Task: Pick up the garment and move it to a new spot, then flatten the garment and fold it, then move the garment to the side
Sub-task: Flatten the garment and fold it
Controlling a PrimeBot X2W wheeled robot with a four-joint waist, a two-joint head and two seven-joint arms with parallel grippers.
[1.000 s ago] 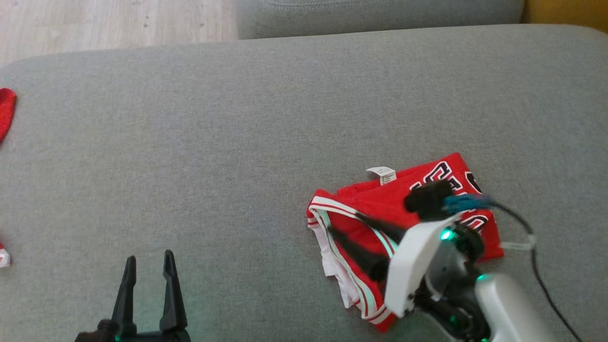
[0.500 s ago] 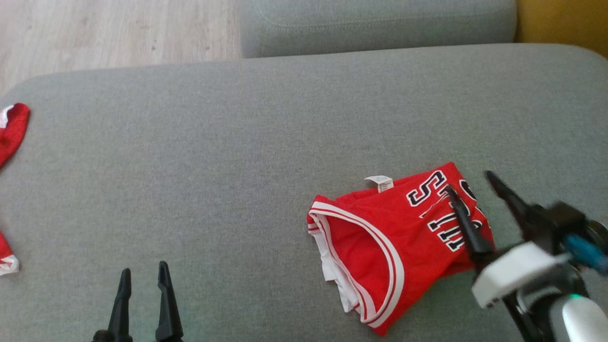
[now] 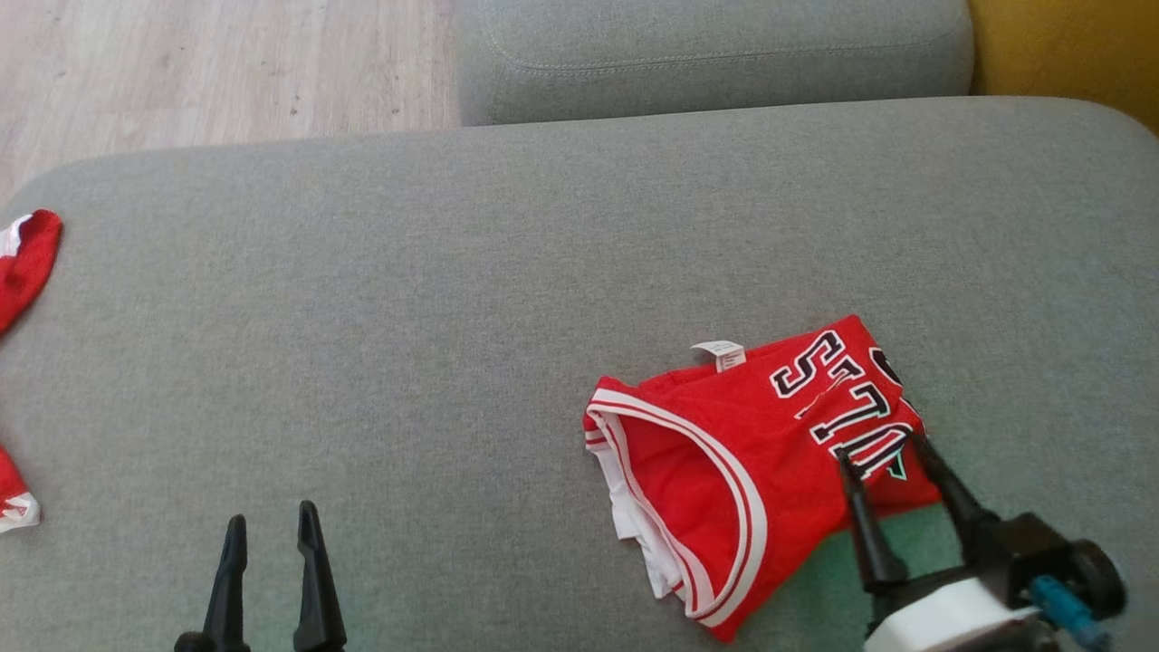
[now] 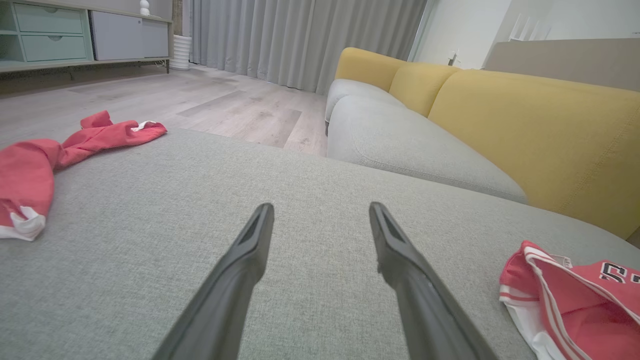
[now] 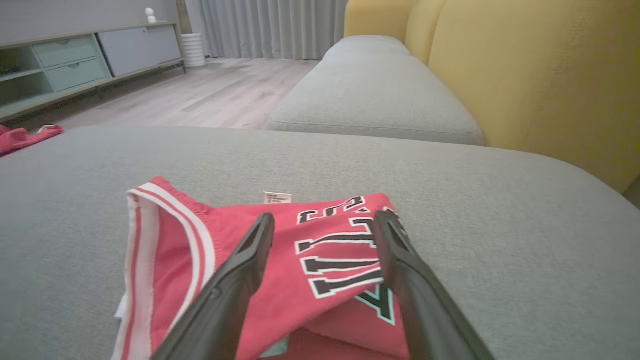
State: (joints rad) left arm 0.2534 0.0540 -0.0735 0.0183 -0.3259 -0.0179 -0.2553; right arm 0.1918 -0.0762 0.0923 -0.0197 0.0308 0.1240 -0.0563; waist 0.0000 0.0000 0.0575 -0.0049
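Note:
The garment [image 3: 742,462] is a red jersey with white trim and black letters, folded into a compact bundle on the right part of the grey cushion [image 3: 453,317]. It also lies under my fingers in the right wrist view [image 5: 280,260] and at the right edge of the left wrist view [image 4: 575,310]. My right gripper [image 3: 883,453] stands open at the jersey's near right corner, fingertips over the lettering, nothing between them. Far to the left, my left gripper [image 3: 272,521] is open and empty above bare cushion, well clear of the jersey.
More red cloth [image 3: 23,263] lies at the cushion's left edge, seen crumpled in the left wrist view [image 4: 55,160]. A second grey seat cushion [image 3: 715,54] lies beyond, with the yellow sofa back [image 3: 1068,45] at the far right and wooden floor [image 3: 217,63] at the far left.
My right gripper has moved off the jersey's neck opening, swung right and drawn back to its near right corner, leaving the jersey lying folded. The head camera has tilted slightly. The left gripper kept still.

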